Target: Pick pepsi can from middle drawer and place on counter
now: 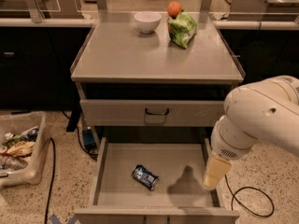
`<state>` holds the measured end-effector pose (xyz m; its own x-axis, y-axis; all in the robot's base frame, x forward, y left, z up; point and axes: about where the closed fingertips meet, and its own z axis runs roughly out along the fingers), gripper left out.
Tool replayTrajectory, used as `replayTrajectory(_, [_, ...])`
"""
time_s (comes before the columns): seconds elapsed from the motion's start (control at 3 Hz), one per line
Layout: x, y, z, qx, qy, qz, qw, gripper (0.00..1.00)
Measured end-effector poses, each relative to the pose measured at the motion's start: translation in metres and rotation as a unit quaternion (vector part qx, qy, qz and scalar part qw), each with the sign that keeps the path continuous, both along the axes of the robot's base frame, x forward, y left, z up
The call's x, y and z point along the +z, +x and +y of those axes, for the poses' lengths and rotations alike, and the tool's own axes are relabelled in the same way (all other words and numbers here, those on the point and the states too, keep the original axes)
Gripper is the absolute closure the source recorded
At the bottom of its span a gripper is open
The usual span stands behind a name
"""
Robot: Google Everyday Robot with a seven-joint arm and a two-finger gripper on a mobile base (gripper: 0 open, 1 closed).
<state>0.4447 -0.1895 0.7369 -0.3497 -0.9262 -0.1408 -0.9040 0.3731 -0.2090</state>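
Note:
The pepsi can (145, 177), blue with silver ends, lies on its side on the floor of the open middle drawer (117, 162), a little left of centre. My gripper (212, 176) hangs from the white arm (261, 115) over the drawer's right wall, to the right of the can and apart from it. Its shadow falls on the drawer floor between the two. The grey counter (140, 55) is the cabinet top above.
A white bowl (147, 21), an orange (174, 8) and a green snack bag (182, 28) sit at the counter's back. The upper drawer (156, 112) is shut. A bin of clutter (18, 148) stands on the floor at left. A black cable (252, 199) loops at right.

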Motion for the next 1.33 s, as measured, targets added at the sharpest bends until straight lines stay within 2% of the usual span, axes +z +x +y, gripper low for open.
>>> replayTrajectory(0.33, [-0.001, 0.0, 0.002, -0.003, 0.005, -0.001, 1.0, 0.0])
replayTrajectory(0.67, [-0.009, 0.011, 0.023, -0.005, 0.036, -0.006, 0.9993, 0.0])
replayTrajectory(1.33, [-0.048, 0.034, 0.092, -0.015, 0.105, -0.018, 0.9942, 0.0])
